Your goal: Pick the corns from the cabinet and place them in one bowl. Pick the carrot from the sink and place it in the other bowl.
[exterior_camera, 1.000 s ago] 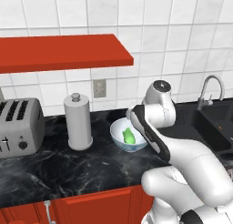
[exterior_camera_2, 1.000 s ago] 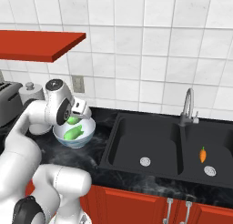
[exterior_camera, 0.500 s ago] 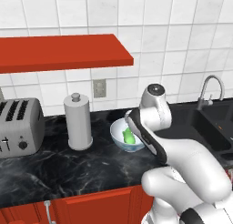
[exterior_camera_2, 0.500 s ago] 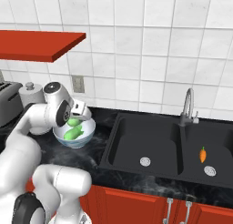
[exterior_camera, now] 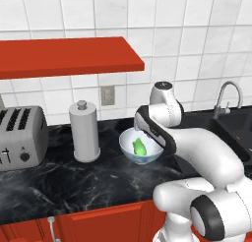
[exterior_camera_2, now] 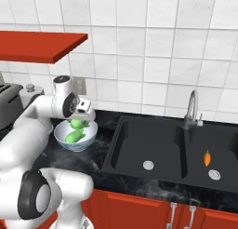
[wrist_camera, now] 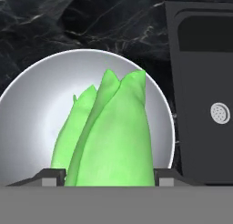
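Note:
My gripper hangs just above the pale translucent bowl, shut on one green corn that fills the gap between its fingertips. A second corn lies in the bowl beneath it. From the right base view the held corn sits under the gripper, over the lower corn in the bowl. The left base view has a corn in the bowl. The red cabinet shelf is bare. The orange carrot lies in the sink's right basin. The other bowl is out of view.
A silver toaster and a paper towel holder stand on the black marble counter left of the bowl. The curved tap rises behind the sink. Red drawers run under the counter edge.
The arm has swung slightly left and risen a little higher over the bowl, still holding the corn. The jaws have kept the same width.

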